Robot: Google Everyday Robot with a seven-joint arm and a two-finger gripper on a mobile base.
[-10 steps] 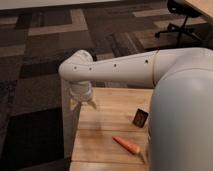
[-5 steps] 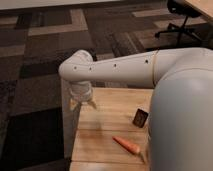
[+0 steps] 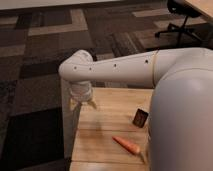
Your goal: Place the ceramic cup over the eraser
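My gripper (image 3: 84, 104) hangs over the far left corner of the wooden table (image 3: 107, 132), below the bent white arm. The tan fingers (image 3: 93, 104) are open, hold nothing and hang well above the tabletop. The eraser (image 3: 140, 118), a small dark block with an orange-tan patch, stands on the table to the right of the gripper, close to my white body.
An orange carrot (image 3: 126, 145) lies on the table nearer the front, below the eraser. My bulky white body (image 3: 182, 120) covers the table's right side. Patterned carpet surrounds the table, and an office chair base (image 3: 180, 22) stands far right.
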